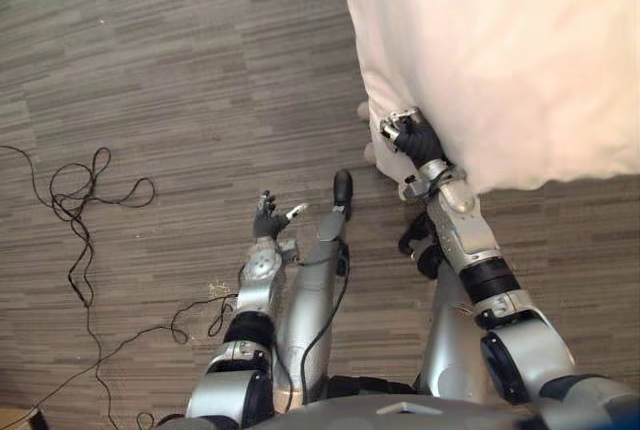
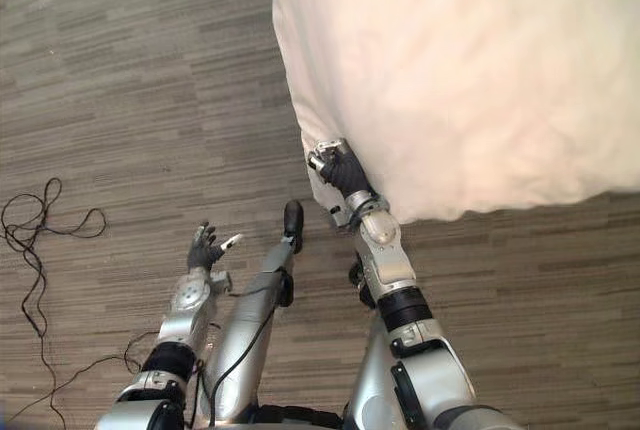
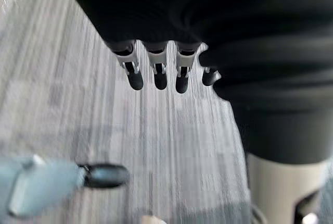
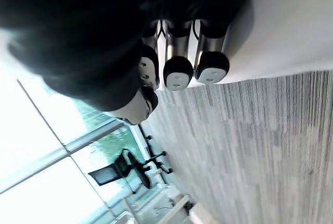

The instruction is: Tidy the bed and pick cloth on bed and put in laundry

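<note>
L hand (image 1: 266,220): hanging open over floor (image 1: 150,70), well left of bedding, holding nothing.
R hand (image 1: 410,135): curling fingers on bedding (image 1: 500,50) edge, at its near-left corner; nearer arm.
Bedding: spreading right of R hand, its left edge running away from the robot.

Bed sheet (image 1: 500,50): white cloth, matt, soft, smooth, faint creases. Floor (image 1: 150,70): wood-look planks, grey-brown, matt, streaked grain. Left hand (image 1: 268,220): silver metallic fingers (image 3: 157,65), dark glossy tips, dark matt ribbed cover.
</note>
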Available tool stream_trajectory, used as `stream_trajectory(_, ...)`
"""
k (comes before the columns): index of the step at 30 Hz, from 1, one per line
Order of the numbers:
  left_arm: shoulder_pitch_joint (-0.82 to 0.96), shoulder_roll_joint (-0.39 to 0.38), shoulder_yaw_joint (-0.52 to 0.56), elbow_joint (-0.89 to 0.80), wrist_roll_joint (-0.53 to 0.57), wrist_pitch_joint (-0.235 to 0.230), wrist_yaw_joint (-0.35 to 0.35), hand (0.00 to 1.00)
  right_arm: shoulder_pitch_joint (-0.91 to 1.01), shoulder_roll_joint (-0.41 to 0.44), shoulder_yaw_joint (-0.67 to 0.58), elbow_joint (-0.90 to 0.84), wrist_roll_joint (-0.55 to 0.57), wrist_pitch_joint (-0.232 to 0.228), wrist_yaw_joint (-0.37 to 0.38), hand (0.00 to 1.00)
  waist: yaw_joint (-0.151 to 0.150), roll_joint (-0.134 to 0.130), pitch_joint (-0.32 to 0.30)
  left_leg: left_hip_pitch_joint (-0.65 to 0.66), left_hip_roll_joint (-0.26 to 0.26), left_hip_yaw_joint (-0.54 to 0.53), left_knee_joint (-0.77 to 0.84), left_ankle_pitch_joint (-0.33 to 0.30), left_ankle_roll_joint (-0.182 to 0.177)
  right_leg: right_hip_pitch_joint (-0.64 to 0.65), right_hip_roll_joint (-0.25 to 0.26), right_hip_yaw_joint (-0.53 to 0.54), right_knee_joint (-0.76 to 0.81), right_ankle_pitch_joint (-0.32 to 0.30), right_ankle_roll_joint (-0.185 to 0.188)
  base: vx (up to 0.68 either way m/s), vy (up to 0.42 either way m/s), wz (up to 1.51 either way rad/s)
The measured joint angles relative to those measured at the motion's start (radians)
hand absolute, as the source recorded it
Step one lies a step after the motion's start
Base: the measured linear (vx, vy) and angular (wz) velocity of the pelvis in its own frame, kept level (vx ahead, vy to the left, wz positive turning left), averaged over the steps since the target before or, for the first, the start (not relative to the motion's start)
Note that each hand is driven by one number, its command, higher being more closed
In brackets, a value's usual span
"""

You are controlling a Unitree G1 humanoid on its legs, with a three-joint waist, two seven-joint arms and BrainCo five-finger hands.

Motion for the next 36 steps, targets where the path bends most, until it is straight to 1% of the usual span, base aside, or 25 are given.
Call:
stream_trajectory(1, -0.001, 0.000, 0.022, -0.007, -0.009, 0.017, 0.007, 0.00, 0.018, 0.000, -0.005, 0.003, 0.000, -0.001, 0.000, 1.00, -0.012, -0.002, 0.001, -0.023, 0.013, 0.021, 0.022, -0.009, 0.012, -0.017, 0.000, 0.000, 0.008, -0.002, -0.003, -0.10, -0.019, -0.01)
stream_trajectory(2, -0.001, 0.002, 0.029, -0.008, -0.013, 0.023, 0.009, 0.00, 0.026, 0.000, -0.011, 0.005, 0.000, -0.001, 0.000, 1.00, -0.017, -0.004, 0.003, -0.028, 0.017, 0.030, 0.025, -0.010, 0.013, -0.022, -0.001, 0.001, 0.011, -0.002, -0.003, -0.08, -0.013, 0.00)
stream_trajectory(3, -0.002, 0.011, 0.044, -0.009, -0.023, 0.043, 0.009, 0.00, 0.053, 0.001, -0.048, 0.030, 0.002, -0.001, 0.000, 1.00, -0.023, -0.014, 0.008, -0.031, 0.027, 0.063, 0.027, -0.010, 0.014, -0.034, -0.003, 0.012, 0.018, -0.003, 0.001, -0.06, -0.009, 0.02)
stream_trajectory(4, -0.002, 0.012, 0.047, -0.009, -0.024, 0.049, 0.009, 0.00, 0.064, 0.000, -0.072, 0.045, 0.006, -0.001, 0.000, 1.00, -0.023, -0.014, 0.008, -0.032, 0.030, 0.072, 0.028, -0.010, 0.014, -0.034, -0.003, 0.014, 0.018, -0.005, 0.005, -0.06, -0.007, 0.02)
stream_trajectory(6, 0.010, 0.028, 0.053, -0.009, -0.033, 0.058, 0.008, 0.00, 0.123, -0.008, -0.250, 0.139, 0.082, -0.004, -0.004, 1.00, -0.025, -0.018, 0.010, -0.030, 0.038, 0.101, 0.047, -0.018, 0.026, -0.030, -0.004, 0.026, 0.018, -0.003, 0.009, -0.04, 0.011, -0.06)
stream_trajectory(8, 0.020, 0.049, 0.055, -0.010, -0.033, 0.058, 0.008, 0.00, 0.160, -0.028, -0.322, 0.175, 0.138, -0.020, 0.003, 1.00, -0.036, -0.026, 0.014, -0.017, 0.043, 0.116, 0.063, -0.030, 0.036, -0.016, -0.004, 0.036, 0.015, 0.003, 0.012, 0.00, 0.016, -0.22)
stream_trajectory(10, 0.032, 0.066, 0.058, -0.009, -0.033, 0.058, 0.007, 0.00, 0.206, -0.037, -0.379, 0.197, 0.185, -0.044, 0.031, 1.00, -0.046, -0.034, 0.017, 0.017, 0.054, 0.130, 0.075, -0.046, 0.034, 0.022, 0.009, 0.046, -0.008, 0.013, 0.017, 0.03, 0.005, -0.34)
stream_trajectory(12, 0.040, 0.067, 0.056, -0.001, -0.031, 0.058, -0.001, 0.00, 0.290, -0.037, -0.460, 0.216, 0.230, -0.083, 0.084, 1.00, -0.051, -0.041, 0.015, 0.113, 0.061, 0.154, 0.062, -0.071, 0.038, 0.119, 0.023, 0.051, -0.053, 0.020, 0.026, 0.09, -0.008, -0.37)
stream_trajectory(16, 0.070, 0.085, 0.057, 0.005, -0.020, 0.055, -0.025, 0.00, 0.392, -0.023, -0.517, 0.208, 0.276, -0.123, 0.158, 1.00, -0.061, -0.063, -0.004, 0.260, 0.072, 0.193, 0.022, -0.097, 0.031, 0.266, 0.049, 0.054, -0.139, 0.035, 0.047, 0.12, -0.012, -0.26)
stream_trajectory(17, 0.074, 0.088, 0.057, 0.010, -0.020, 0.054, -0.033, 0.00, 0.399, -0.024, -0.530, 0.199, 0.276, -0.132, 0.158, 1.00, -0.065, -0.064, -0.005, 0.280, 0.072, 0.199, 0.015, -0.100, 0.030, 0.287, 0.051, 0.053, -0.150, 0.037, 0.050, 0.15, -0.006, -0.18)
stream_trajectory(18, 0.088, 0.096, 0.056, 0.025, -0.018, 0.056, -0.053, 0.00, 0.419, -0.024, -0.563, 0.151, 0.277, -0.169, 0.158, 1.00, -0.072, -0.066, -0.010, 0.335, 0.070, 0.215, -0.006, -0.106, 0.030, 0.343, 0.055, 0.053, -0.178, 0.040, 0.060, 0.13, 0.006, -0.15)
stream_trajectory(19, 0.106, 0.106, 0.051, 0.039, -0.009, 0.056, -0.075, 0.00, 0.437, -0.026, -0.575, 0.095, 0.278, -0.196, 0.159, 1.00, -0.073, -0.069, -0.035, 0.364, 0.069, 0.229, -0.021, -0.112, 0.029, 0.367, 0.058, 0.054, -0.199, 0.043, 0.066, 0.23, 0.020, -0.27)
stream_trajectory(20, 0.146, 0.119, 0.049, 0.044, 0.002, 0.059, -0.098, 0.00, 0.468, -0.028, -0.574, -0.014, 0.306, -0.240, 0.173, 1.00, -0.076, -0.076, -0.094, 0.391, 0.064, 0.248, -0.049, -0.119, 0.024, 0.384, 0.062, 0.059, -0.227, 0.050, 0.075, 0.26, 0.026, -0.28)
stream_trajectory(22, 0.184, 0.130, 0.040, 0.049, 0.002, 0.071, -0.125, 0.00, 0.497, -0.035, -0.572, -0.210, 0.332, -0.262, 0.180, 1.00, -0.079, -0.075, -0.152, 0.450, 0.050, 0.259, -0.090, -0.120, 0.013, 0.433, 0.062, 0.065, -0.255, 0.053, 0.080, 0.27, 0.024, -0.16)
stream_trajectory(24, 0.207, 0.135, 0.011, 0.061, 0.001, 0.084, -0.140, 0.00, 0.488, -0.040, -0.569, -0.335, 0.353, -0.270, 0.202, 1.00, -0.081, -0.070, -0.194, 0.493, 0.039, 0.260, -0.104, -0.115, 0.020, 0.476, 0.060, 0.064, -0.274, 0.050, 0.085, 0.29, 0.017, 0.01)
stream_trajectory(26, 0.226, 0.127, 0.006, 0.062, 0.000, 0.101, -0.158, 0.00, 0.461, -0.037, -0.565, -0.409, 0.353, -0.266, 0.223, 1.00, -0.086, -0.063, -0.205, 0.530, 0.033, 0.262, -0.109, -0.115, 0.021, 0.518, 0.055, 0.055, -0.285, 0.050, 0.085, 0.26, 0.007, 0.07)
stream_trajectory(27, 0.241, 0.115, -0.004, 0.071, 0.000, 0.107, -0.167, 0.00, 0.443, -0.037, -0.563, -0.453, 0.356, -0.254, 0.245, 1.00, -0.090, -0.053, -0.215, 0.553, 0.025, 0.262, -0.118, -0.115, 0.021, 0.538, 0.048, 0.052, -0.285, 0.048, 0.088, 0.23, 0.012, 0.09)
stream_trajectory(28, 0.263, 0.103, -0.027, 0.082, -0.003, 0.118, -0.176, 0.00, 0.416, -0.037, -0.556, -0.481, 0.364, -0.224, 0.265, 1.00, -0.096, -0.037, -0.226, 0.572, 0.014, 0.262, -0.123, -0.115, 0.021, 0.556, 0.037, 0.052, -0.282, 0.044, 0.096, 0.21, 0.019, 0.06)
stream_trajectory(29, 0.274, 0.098, -0.030, 0.082, -0.005, 0.121, -0.182, 0.00, 0.405, -0.037, -0.550, -0.485, 0.368, -0.209, 0.269, 1.00, -0.097, -0.032, -0.229, 0.578, 0.009, 0.262, -0.123, -0.115, 0.021, 0.561, 0.032, 0.053, -0.281, 0.041, 0.100, 0.19, 0.023, 0.00)
stream_trajectory(30, 0.297, 0.075, -0.029, 0.084, -0.017, 0.124, -0.197, 0.00, 0.372, -0.037, -0.539, -0.487, 0.371, -0.159, 0.275, 1.00, -0.099, -0.014, -0.239, 0.591, -0.004, 0.263, -0.124, -0.114, 0.022, 0.567, 0.015, 0.053, -0.273, 0.034, 0.111, 0.10, 0.015, -0.02)
stream_trajectory(31, 0.304, 0.065, -0.030, 0.084, -0.026, 0.124, -0.199, 0.00, 0.363, -0.038, -0.533, -0.486, 0.371, -0.144, 0.273, 1.00, -0.097, -0.006, -0.242, 0.591, -0.009, 0.262, -0.124, -0.112, 0.026, 0.566, 0.008, 0.053, -0.268, 0.031, 0.115, 0.10, 0.012, 0.02)
stream_trajectory(32, 0.311, 0.053, -0.031, 0.087, -0.044, 0.124, -0.208, 0.00, 0.342, -0.039, -0.514, -0.480, 0.371, -0.116, 0.262, 1.00, -0.099, 0.013, -0.240, 0.592, -0.019, 0.262, -0.124, -0.107, 0.032, 0.560, -0.006, 0.053, -0.249, 0.022, 0.123, 0.06, 0.004, 0.00)
stream_trajectory(33, 0.309, 0.047, -0.031, 0.092, -0.066, 0.121, -0.218, 0.00, 0.299, -0.038, -0.478, -0.462, 0.365, -0.089, 0.220, 1.00, -0.097, 0.031, -0.236, 0.583, -0.030, 0.263, -0.132, -0.105, 0.037, 0.522, -0.027, 0.055, -0.203, 0.002, 0.120, 0.03, -0.006, -0.01)
stream_trajectory(34, 0.304, 0.047, -0.032, 0.093, -0.077, 0.118, -0.221, 0.00, 0.280, -0.038, -0.465, -0.458, 0.357, -0.080, 0.196, 1.00, -0.096, 0.037, -0.231, 0.575, -0.033, 0.263, -0.134, -0.105, 0.037, 0.503, -0.032, 0.056, -0.184, -0.007, 0.121, -0.02, -0.032, 0.01)
stream_trajectory(36, 0.240, 0.049, -0.033, 0.099, -0.118, 0.092, -0.226, 0.00, 0.172, -0.038, -0.435, -0.426, 0.344, -0.066, 0.086, 1.00, -0.092, 0.055, -0.197, 0.479, -0.036, 0.261, -0.132, -0.098, 0.038, 0.367, -0.051, 0.080, -0.090, -0.041, 0.107, -0.07, -0.072, 0.16)
